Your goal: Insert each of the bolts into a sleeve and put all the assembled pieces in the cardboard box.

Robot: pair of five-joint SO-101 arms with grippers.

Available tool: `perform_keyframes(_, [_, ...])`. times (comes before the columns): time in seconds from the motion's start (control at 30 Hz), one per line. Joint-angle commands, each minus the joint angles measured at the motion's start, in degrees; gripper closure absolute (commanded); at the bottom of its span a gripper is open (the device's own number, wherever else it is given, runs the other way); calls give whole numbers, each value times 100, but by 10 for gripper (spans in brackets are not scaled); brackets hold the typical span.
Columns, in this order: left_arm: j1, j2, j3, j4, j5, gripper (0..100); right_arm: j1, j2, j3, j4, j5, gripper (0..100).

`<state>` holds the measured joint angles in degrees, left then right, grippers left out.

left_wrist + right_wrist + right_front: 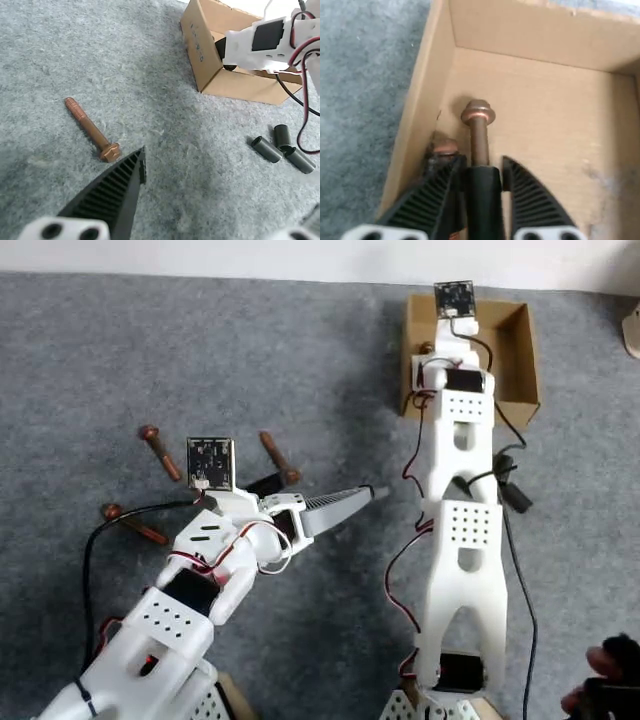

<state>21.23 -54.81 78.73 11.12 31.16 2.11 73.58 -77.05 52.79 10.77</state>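
Note:
My right gripper (482,164) hangs over the cardboard box (555,95), shut on a black sleeve (482,200) with a copper bolt (478,114) sticking out of it. A second bolt head (445,147) lies by the box wall beside it. My left gripper (328,502) is well above the carpet, open and holding nothing. Its finger (117,187) ends just short of a loose bolt (92,130). Two further bolts (160,452) (133,524) lie to the left. Three black sleeves (267,149) lie on the carpet below the box (515,360).
The right arm (465,510) stretches up the middle-right of the table and covers part of the sleeves (512,483). Cables trail beside both arms. Grey carpet (150,350) lies bare at the upper left.

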Motion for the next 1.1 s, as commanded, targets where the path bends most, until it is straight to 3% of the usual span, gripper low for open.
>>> perform_keyframes(0.0, [-22,-48,-22,9,18,497,-84,-198,-259,215,-70,847])
perform_keyframes(0.5, [-13,-48,-22,9,18,497,-75,-2149,-804,2378,-53,857])
perform_keyframes(0.93, [-13,-48,48,-18,26,497,189,-3064,-804,4796,1477,857])
perform_keyframes(1.07, [-13,-48,57,-18,26,497,585,-3081,-787,4822,1890,858])
